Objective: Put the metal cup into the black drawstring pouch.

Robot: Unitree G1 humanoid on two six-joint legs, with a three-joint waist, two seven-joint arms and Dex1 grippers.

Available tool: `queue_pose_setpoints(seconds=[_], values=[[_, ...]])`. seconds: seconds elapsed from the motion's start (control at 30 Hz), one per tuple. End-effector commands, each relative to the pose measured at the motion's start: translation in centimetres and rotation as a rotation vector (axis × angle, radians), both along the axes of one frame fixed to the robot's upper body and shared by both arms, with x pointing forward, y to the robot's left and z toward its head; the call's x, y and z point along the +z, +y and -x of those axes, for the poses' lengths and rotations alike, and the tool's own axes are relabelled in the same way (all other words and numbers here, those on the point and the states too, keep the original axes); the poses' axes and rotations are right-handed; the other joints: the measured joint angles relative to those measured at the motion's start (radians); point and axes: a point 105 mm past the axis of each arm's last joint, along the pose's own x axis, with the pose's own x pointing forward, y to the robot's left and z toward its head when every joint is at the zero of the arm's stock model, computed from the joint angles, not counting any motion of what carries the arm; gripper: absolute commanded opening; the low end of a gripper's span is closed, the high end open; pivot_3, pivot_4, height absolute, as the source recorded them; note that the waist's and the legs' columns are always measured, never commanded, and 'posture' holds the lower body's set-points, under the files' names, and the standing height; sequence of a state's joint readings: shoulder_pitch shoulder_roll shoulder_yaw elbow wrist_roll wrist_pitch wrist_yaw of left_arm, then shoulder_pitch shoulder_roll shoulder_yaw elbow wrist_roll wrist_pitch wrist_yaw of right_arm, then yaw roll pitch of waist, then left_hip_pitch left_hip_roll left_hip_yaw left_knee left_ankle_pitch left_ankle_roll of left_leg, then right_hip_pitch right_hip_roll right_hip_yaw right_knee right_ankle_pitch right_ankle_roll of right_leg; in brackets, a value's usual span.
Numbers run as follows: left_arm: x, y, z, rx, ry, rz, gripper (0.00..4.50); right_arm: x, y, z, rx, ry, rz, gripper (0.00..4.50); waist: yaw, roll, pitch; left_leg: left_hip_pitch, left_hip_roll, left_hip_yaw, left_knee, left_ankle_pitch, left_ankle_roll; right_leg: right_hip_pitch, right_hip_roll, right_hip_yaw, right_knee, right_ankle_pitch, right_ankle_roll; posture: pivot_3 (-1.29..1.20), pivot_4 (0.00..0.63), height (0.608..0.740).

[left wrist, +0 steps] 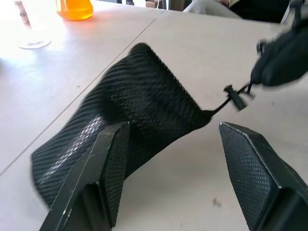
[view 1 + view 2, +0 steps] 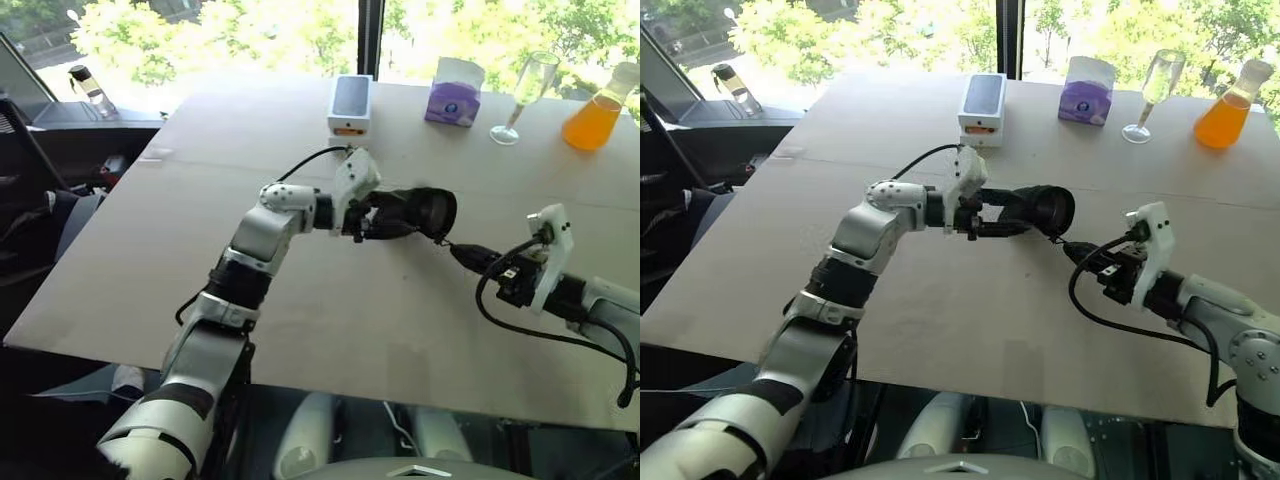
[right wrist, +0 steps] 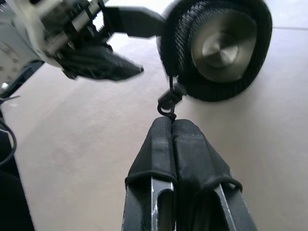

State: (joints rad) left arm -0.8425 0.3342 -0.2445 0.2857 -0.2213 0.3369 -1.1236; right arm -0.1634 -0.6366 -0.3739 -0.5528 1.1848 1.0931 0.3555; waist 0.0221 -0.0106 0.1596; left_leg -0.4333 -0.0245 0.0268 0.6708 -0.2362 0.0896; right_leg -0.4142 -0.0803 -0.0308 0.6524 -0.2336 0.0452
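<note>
The black drawstring pouch (image 2: 420,212) is held up on its side above the middle of the desk (image 2: 330,320), its mouth turned toward the right arm; inside that mouth the metal cup (image 3: 222,47) is visible as a silvery disc ringed by black fabric. The left gripper (image 1: 171,168) reaches in from the left with its fingers spread — one finger lies against the pouch's flank, the other stands clear of it over bare desk. The right gripper (image 3: 172,126) has its fingers pressed together on the thin cord (image 3: 171,89) that runs from the pouch's mouth, pinching it just past the small toggle, so the cord stretches between gripper and pouch. Along the far edge of the desk stand a white phone box (image 2: 350,105), a purple tissue box (image 2: 455,92), a clear stemmed glass (image 2: 525,95) and a flask of orange liquid (image 2: 598,112) — all well apart from the pouch.
</note>
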Motion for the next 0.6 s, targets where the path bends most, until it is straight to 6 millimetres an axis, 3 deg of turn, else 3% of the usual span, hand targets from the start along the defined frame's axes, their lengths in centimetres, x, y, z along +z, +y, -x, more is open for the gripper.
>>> queue_pose_setpoints(seconds=[0.03,0.27,0.6], values=[[1.8,-1.4,1.0,-0.063,-0.228,0.018,3.05,2.8,-0.1,0.2,0.049,-0.066,-0.043,0.00,0.003,0.000,0.000,0.000,0.000,0.000,0.000,0.000,0.001,0.000,0.000,0.000,-0.002,0.000,0.000,0.00,0.150,0.740],[3.7,-2.4,2.4,-0.090,-0.348,0.107,3.05,5.6,0.4,-0.1,0.097,-0.125,-0.021,0.00,-0.003,0.000,0.000,-0.003,0.000,0.000,-0.001,-0.002,0.003,0.001,0.000,-0.002,-0.007,0.001,0.001,0.00,0.150,0.740],[4.6,-4.1,4.0,-0.156,-0.276,0.186,3.05,6.4,0.7,0.0,0.123,-0.121,0.006,0.00,-0.005,0.000,0.000,-0.002,0.000,0.000,0.000,-0.002,0.004,0.003,0.000,-0.002,-0.009,0.001,0.001,0.00,0.150,0.740]])
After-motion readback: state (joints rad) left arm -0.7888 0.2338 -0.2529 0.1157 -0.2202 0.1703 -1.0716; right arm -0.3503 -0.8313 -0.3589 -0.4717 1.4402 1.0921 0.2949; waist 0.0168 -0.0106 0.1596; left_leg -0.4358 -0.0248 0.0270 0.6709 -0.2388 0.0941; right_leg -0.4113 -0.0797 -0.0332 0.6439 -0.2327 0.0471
